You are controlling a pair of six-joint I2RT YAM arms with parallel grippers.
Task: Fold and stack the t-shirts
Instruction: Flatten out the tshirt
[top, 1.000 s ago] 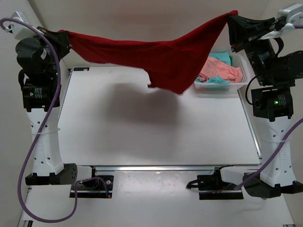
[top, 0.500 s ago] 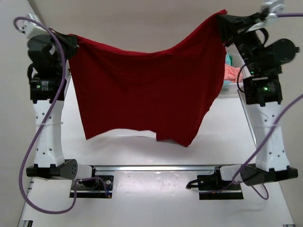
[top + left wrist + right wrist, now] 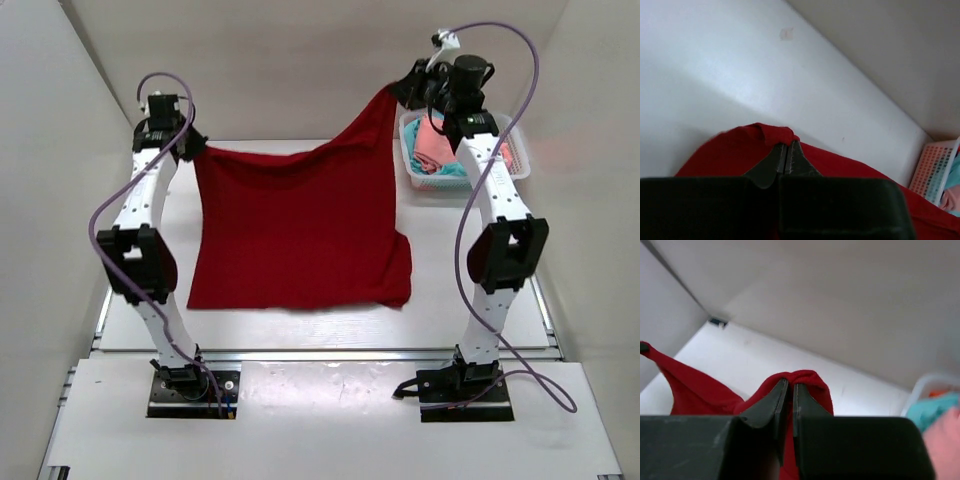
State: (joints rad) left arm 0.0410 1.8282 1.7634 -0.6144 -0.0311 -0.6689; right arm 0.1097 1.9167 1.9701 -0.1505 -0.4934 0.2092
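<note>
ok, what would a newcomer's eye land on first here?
The dark red t-shirt spread across the table, far corners pinched in the shut left pincer and right pincer, the right one higher. At far right, a white basket holds the pink t-shirt and teal t-shirt.

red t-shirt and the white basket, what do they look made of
The dark red t-shirt looks like soft knit cloth, possibly cotton, with a matte finish: it sags, drapes and bunches where it is pinched, and shows no shine. The white basket looks like moulded plastic: it has a stiff mesh wall and a smooth rim that hold their shape. Its sheen is hard to judge.
</note>
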